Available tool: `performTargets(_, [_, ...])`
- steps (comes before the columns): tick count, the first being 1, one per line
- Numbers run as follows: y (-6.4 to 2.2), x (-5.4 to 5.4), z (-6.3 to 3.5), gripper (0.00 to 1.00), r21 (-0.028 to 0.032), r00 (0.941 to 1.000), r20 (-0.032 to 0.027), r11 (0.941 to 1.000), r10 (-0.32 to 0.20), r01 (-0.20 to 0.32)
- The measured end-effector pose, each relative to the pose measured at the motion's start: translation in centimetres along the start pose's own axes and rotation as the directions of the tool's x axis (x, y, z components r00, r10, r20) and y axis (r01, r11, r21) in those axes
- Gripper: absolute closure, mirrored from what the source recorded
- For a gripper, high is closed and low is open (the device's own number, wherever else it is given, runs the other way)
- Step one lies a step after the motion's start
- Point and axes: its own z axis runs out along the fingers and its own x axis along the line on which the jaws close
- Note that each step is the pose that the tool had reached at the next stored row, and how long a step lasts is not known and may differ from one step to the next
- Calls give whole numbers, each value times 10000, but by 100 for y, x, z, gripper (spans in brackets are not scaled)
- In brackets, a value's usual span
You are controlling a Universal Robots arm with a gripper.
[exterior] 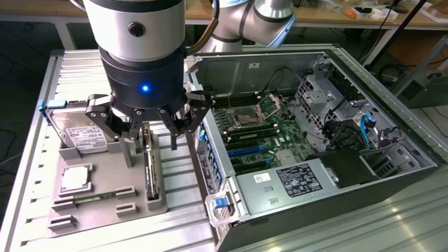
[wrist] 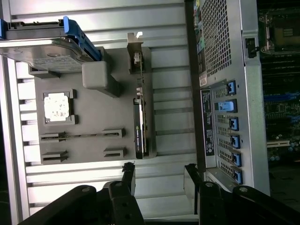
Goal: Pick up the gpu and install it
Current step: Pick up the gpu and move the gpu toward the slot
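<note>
The gpu (exterior: pixel 151 170) stands on its thin edge in a slot of the grey holder block (exterior: pixel 105 212), its silver end bracket (wrist: pixel 135 47) at one end. In the wrist view the gpu (wrist: pixel 140 119) is a narrow dark strip with the fan face turned sideways. My gripper (exterior: pixel 151 137) hangs just above the card's far end, open, with a finger on either side of the card's line and nothing between them. The wrist view has the gripper (wrist: pixel 159 169) apart from the card, its two dark fingertips (wrist: pixel 128 169) spread wide.
On the same holder are a silver hard drive (exterior: pixel 81 131) with a blue frame, a processor chip (exterior: pixel 75 178) and a slim memory stick (exterior: pixel 87 199). The open computer case (exterior: pixel 392 157) lies at the exterior view's right, motherboard (exterior: pixel 263 126) exposed, blue slots (exterior: pixel 245 151) near its front.
</note>
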Motion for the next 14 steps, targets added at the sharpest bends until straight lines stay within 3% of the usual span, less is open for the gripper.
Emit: performTargets(14, [-2,1,45,46,-1,10000,1,10000,0,0])
